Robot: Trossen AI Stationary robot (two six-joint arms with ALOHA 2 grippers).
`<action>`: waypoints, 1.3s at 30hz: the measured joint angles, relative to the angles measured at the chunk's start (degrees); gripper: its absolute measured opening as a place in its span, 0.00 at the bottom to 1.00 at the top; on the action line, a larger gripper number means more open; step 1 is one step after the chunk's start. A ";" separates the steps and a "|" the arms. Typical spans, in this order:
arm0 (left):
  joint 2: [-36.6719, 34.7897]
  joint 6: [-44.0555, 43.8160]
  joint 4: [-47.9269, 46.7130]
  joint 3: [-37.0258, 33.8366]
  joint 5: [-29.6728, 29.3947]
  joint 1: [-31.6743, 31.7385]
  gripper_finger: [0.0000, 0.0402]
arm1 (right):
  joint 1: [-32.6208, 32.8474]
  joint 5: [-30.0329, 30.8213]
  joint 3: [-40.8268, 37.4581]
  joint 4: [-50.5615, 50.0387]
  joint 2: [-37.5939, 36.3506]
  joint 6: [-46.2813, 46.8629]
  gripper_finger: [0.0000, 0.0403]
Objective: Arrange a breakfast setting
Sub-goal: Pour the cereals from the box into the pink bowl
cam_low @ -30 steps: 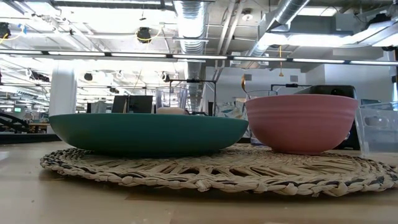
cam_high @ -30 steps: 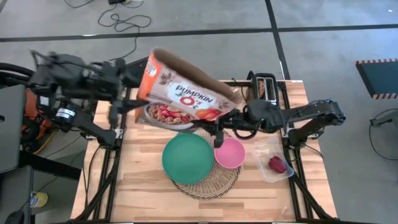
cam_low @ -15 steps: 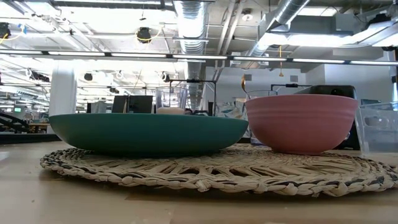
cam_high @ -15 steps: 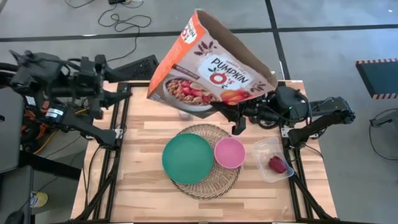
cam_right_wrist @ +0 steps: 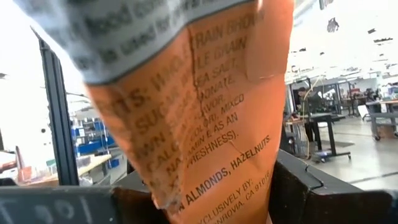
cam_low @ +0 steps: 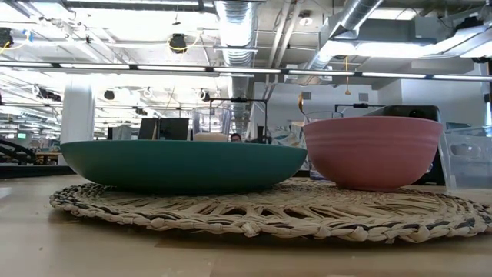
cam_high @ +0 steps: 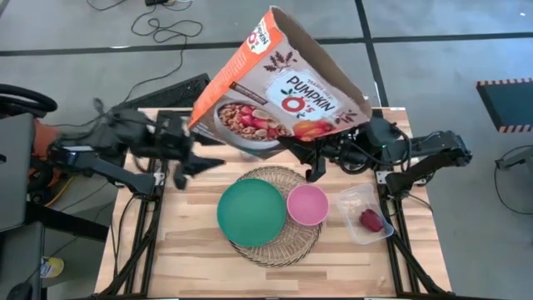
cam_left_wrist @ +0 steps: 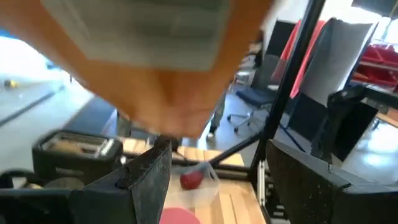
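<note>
The orange-white cereal box [cam_high: 279,92] hangs high over the table's far half, front face up, with my right gripper [cam_high: 321,160] shut on it. My left gripper [cam_high: 196,162] stands open under the box's left end, left of the mat, nothing between its fingers. The round straw mat [cam_high: 287,237] lies mid-table and bears the teal plate [cam_high: 251,212] and the pink bowl [cam_high: 307,204]. A red fruit [cam_high: 371,219] lies in the clear tub [cam_high: 354,200]. A clear glass [cam_low: 211,123] stands behind the plate. My right gripper pinches the box between its two fingers at the narrow orange side panel [cam_right_wrist: 217,162] that bears small print, with one finger [cam_right_wrist: 134,202] on each broad face. The fingers come from the table's right, slanting a little upward. The box is lifted clear and tilted, its open top toward the far side.
A black toaster [cam_left_wrist: 74,148] stands at the far right, under the box. The tub sits by the right edge, next to the bowl. Bare wood [cam_high: 191,250] lies left of and in front of the mat. The table frame's black rails [cam_high: 158,200] run along both sides.
My right gripper has carried the box up and toward the table's right, tipping it steeper. My left gripper first drew back to the left, away from the box's end, then sank and came right to a spot under the box, beside the mat.
</note>
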 joint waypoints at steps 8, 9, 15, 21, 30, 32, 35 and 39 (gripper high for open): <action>0.83 1.26 0.55 0.68 -0.23 0.02 0.61 | 0.55 -0.92 -0.01 0.62 -0.17 0.45 0.49; 0.69 1.33 0.63 0.65 -0.74 0.01 0.61 | 0.55 -0.98 -0.01 0.64 -0.20 0.45 0.49; -1.41 1.57 1.61 0.67 -3.65 0.02 0.73 | 0.52 -1.11 -0.01 0.34 -0.26 0.45 0.49; -1.52 1.12 2.31 0.67 -9.05 0.00 0.96 | 0.26 -1.18 -0.01 0.32 -0.26 0.45 0.49; 0.08 -0.57 5.60 0.67 -7.72 0.02 0.90 | 0.27 -1.31 -0.01 0.35 -0.31 0.49 0.49; 0.68 0.15 8.43 0.67 -4.94 0.00 0.90 | 0.28 -1.40 -0.01 0.49 -0.31 0.49 0.49; 1.03 1.61 11.43 0.67 -4.48 0.02 0.90 | 0.34 -1.62 0.08 0.89 -0.47 0.83 0.49; 1.00 2.31 11.71 0.63 -4.96 0.02 0.90 | 0.52 -1.62 0.10 1.03 -0.39 0.84 0.49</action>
